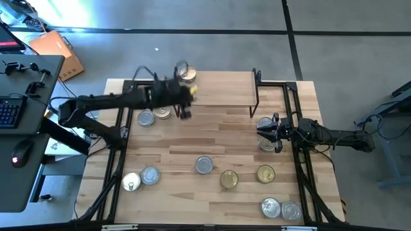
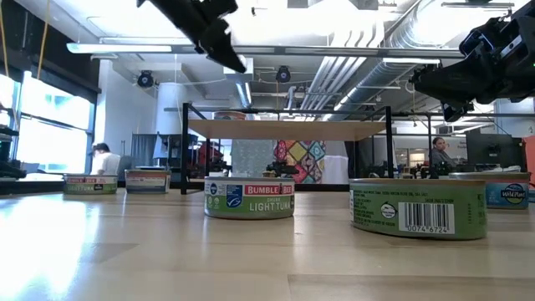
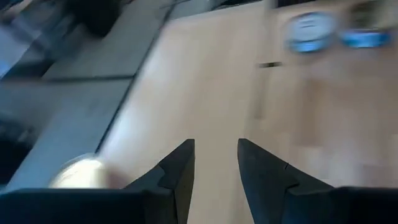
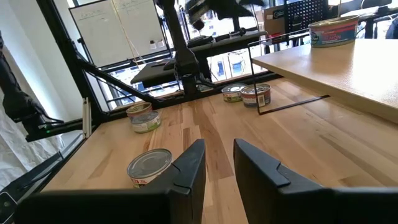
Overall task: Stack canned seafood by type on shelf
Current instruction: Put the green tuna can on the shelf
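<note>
The shelf [image 1: 221, 86] stands at the table's far middle on thin black legs. One tin [image 1: 186, 74] sits on its far left corner; the right wrist view shows it as a tin [image 4: 333, 31] on the shelf top [image 4: 336, 68]. Other tins stand on their bases about the table, such as two [image 1: 163, 113] beside the shelf's left legs and one [image 1: 204, 165] at the centre. My left gripper [image 1: 186, 112] hovers open above the shelf's near left corner, nothing between its fingers [image 3: 216, 155]. My right gripper [image 1: 260, 131] waits open at the right, above two tins [image 1: 264, 123].
More tins stand near the front: two at front left [image 1: 149, 175], two at front middle [image 1: 229, 179] and two at the front right corner [image 1: 270, 206]. Black frame posts [image 1: 122, 131] flank both table sides. A desk with a keyboard [image 1: 9, 109] lies beyond the left edge.
</note>
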Motion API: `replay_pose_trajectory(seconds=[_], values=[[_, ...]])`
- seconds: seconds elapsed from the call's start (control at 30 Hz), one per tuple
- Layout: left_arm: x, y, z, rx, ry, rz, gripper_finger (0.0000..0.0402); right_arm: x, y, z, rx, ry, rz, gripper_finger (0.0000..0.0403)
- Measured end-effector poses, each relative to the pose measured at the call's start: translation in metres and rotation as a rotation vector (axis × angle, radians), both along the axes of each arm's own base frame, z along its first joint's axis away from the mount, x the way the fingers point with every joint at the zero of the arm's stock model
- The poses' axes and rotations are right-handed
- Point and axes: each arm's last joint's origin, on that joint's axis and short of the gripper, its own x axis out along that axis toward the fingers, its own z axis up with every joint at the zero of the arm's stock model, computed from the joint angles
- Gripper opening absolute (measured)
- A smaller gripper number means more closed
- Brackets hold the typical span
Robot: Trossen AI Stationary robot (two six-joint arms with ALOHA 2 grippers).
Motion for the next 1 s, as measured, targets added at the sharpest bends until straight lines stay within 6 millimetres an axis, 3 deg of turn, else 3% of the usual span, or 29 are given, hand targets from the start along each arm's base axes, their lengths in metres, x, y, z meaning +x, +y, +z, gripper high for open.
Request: replay_pose_trajectory(seconds=[0.23,0.37,0.67,0.8,1.0], values=[[0.005,-0.077,-0.047,0.007,-0.072,-0.257,0.0113,0.0,0.0,0.0,0.0,0.0,0.0,0.0075],[-0.001,-0.108,-0.066,0.022,-0.114,-0.332,0.0113,0.0,0.0,0.0,0.0,0.0,0.0,0.0075],[-0.017,-0.148,-0.077,-0.049,-0.145,-0.201,0.0113,0.0,0.0,0.005,-0.046,-0.052,-0.008,0.0075],[-0.025,-0.164,-0.082,-0.106,-0.131,-0.177,0.0113,-0.001,0.0,0.017,0.024,-0.18,-0.005,0.0075],[-0.036,-0.186,-0.094,-0.093,-0.12,-0.078,0.0113,0.002,0.005,0.029,0.017,-0.29,0.127,0.0075]])
